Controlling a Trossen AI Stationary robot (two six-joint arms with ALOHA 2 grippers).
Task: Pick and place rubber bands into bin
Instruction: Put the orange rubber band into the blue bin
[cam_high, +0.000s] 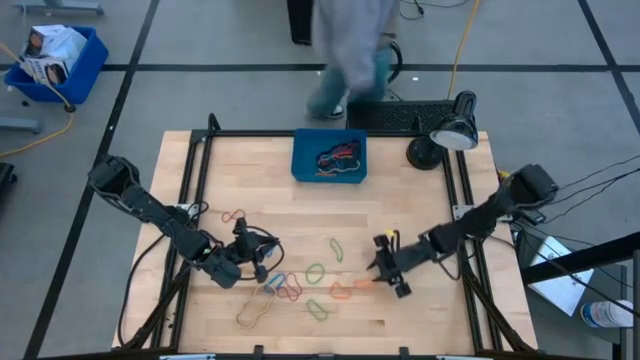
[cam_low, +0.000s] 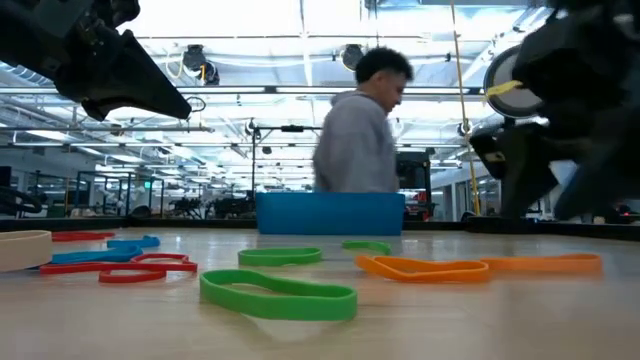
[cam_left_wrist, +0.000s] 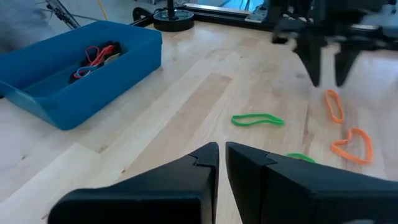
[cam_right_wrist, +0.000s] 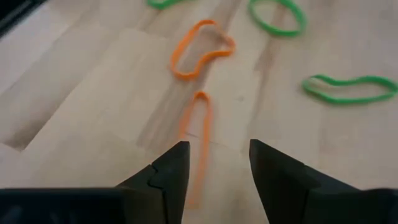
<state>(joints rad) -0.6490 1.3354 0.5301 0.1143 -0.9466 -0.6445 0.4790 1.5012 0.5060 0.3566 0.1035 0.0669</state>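
Note:
The blue bin (cam_high: 330, 158) stands at the table's far middle with several rubber bands (cam_left_wrist: 93, 57) in it. Loose bands lie on the wood: green (cam_high: 336, 248), red (cam_high: 233, 216), tan (cam_high: 253, 312), blue and red (cam_high: 283, 288) and orange (cam_high: 342, 291). My right gripper (cam_right_wrist: 217, 165) is open, low over the table, with a finger on either side of one end of a long orange band (cam_right_wrist: 200, 134). It also shows in the high view (cam_high: 380, 270). My left gripper (cam_left_wrist: 222, 158), also in the high view (cam_high: 260, 268), is closed on something near the blue and red bands.
A black lamp (cam_high: 445, 140) stands at the far right corner of the table. A person (cam_high: 350, 50) walks past the far edge. A larger blue bin (cam_high: 55, 60) sits on the floor at far left. Black cables (cam_high: 250, 238) lie by my left gripper.

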